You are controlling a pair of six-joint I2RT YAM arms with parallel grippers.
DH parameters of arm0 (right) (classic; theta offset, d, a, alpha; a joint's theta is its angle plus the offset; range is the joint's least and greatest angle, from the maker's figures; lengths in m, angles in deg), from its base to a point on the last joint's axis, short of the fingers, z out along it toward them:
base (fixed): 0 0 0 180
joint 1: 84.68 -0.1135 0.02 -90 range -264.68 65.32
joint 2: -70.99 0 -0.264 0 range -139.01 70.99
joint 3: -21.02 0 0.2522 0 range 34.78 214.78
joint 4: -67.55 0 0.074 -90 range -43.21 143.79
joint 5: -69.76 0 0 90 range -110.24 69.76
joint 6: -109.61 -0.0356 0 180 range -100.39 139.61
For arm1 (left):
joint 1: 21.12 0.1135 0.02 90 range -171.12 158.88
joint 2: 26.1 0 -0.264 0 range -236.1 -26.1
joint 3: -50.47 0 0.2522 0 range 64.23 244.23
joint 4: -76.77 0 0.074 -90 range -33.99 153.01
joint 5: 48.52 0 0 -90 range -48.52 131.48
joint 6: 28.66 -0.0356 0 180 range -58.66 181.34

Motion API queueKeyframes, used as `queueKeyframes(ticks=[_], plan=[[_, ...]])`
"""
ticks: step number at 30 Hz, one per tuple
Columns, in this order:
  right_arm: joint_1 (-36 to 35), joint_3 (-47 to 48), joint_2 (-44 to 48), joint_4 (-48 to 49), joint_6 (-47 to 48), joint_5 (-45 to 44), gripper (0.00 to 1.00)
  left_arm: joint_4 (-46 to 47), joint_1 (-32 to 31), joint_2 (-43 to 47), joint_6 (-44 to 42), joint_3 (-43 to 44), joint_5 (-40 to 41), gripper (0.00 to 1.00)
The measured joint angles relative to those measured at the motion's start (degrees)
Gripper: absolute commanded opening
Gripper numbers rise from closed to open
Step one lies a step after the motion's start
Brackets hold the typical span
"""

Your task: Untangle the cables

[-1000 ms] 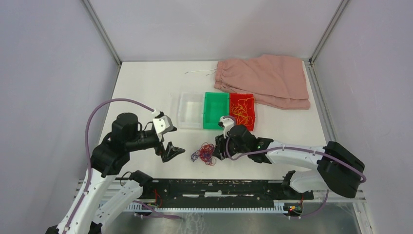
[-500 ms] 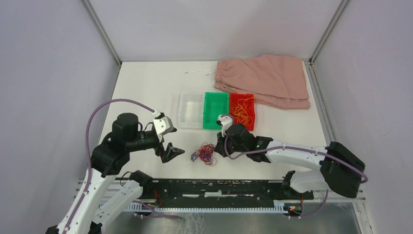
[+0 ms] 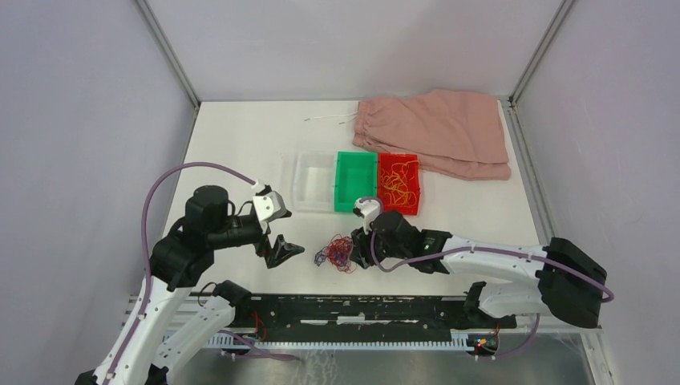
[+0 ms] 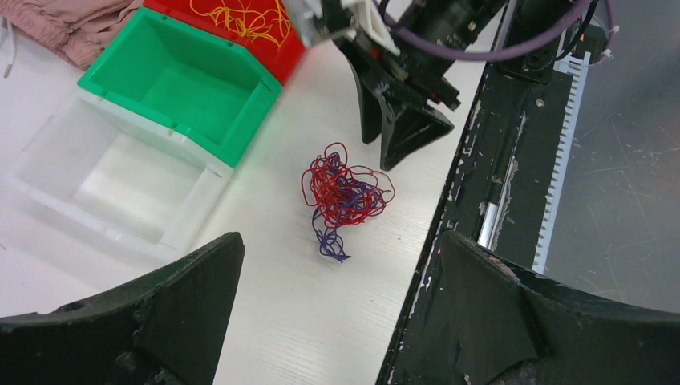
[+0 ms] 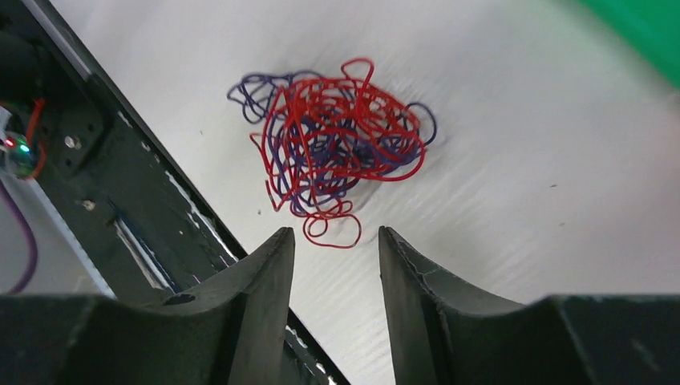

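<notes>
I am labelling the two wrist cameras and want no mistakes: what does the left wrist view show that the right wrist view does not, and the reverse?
Only the left wrist view: the clear bin, the red bin holding yellow wires, a corner of the pink cloth, and the right gripper seen from outside, beside the clump. Only the right wrist view: a small green light by the black rail. Both: the red and purple cable clump on the white table, the green bin (only a corner in the right wrist view), and the rail.
</notes>
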Motion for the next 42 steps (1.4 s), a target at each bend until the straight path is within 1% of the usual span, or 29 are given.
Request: queueKeyframes(ticks=[4,7,9,11,14,16,18,24,25,26,27,28,29,32,37,42], plan=[[-2.32,-0.9,-6.49,2.01,-0.02,0.04,0.46,-0.02,0.0,0.02,0.0,0.0,0.0,0.99],[-3.28,-0.9,-11.74,3.82,-0.02,-0.2,0.36,-0.02,0.0,0.02,0.0,0.0,0.0,0.99],[-3.56,-0.9,-14.38,4.37,0.11,-0.72,0.26,-0.02,0.0,0.02,0.02,0.0,0.0,0.99],[-3.63,-0.76,-14.84,5.51,0.17,-1.79,0.17,-0.02,0.0,0.04,0.02,0.0,0.02,0.99],[-3.63,-0.76,-14.56,5.35,0.61,-3.43,0.08,-0.04,0.0,0.24,0.0,0.0,0.04,0.99],[-3.63,-0.76,-12.98,3.85,0.96,-4.37,0.02,-0.07,0.0,0.39,0.0,0.0,0.04,0.99],[-3.63,-0.76,-9.46,1.84,1.4,-5.14,0.0,-0.07,0.0,0.39,-0.02,0.0,0.02,0.99],[-3.63,2.36,0.96,-4.87,3.28,-6.43,0.01,-0.04,0.0,0.39,-1.07,-0.11,-0.02,0.99],[-3.63,3.32,1.95,-5.7,3.69,-6.62,0.08,-0.02,0.0,0.39,-1.11,-0.2,-0.04,0.99],[-3.63,4.07,2.51,-6.14,4.07,-6.73,0.22,-0.04,0.0,0.39,-1.16,-0.26,-0.04,0.99],[-3.63,4.66,2.75,-6.43,4.24,-6.75,0.34,-0.04,0.0,0.39,-1.18,-0.26,-0.04,0.99],[-3.63,4.96,2.78,-6.51,4.42,-6.69,0.42,-0.04,0.0,0.39,-1.18,-0.26,-0.04,0.99],[-3.63,5.03,2.54,-6.54,4.28,-6.62,0.45,-0.04,0.0,0.44,-1.18,-0.26,-0.04,0.99],[-3.63,4.79,0.15,-6.14,3.96,-5.9,0.47,-0.04,0.0,0.68,-1.18,-0.26,-0.04,0.99],[-3.63,2.67,-7.02,-3.02,3.43,-4.85,0.47,-0.04,0.0,1.2,-1.18,-0.26,-0.02,0.99],[-3.63,1.95,-12.17,-1.01,3.45,-4.74,0.43,-0.04,0.0,1.2,-1.18,-0.26,-0.02,0.99]])
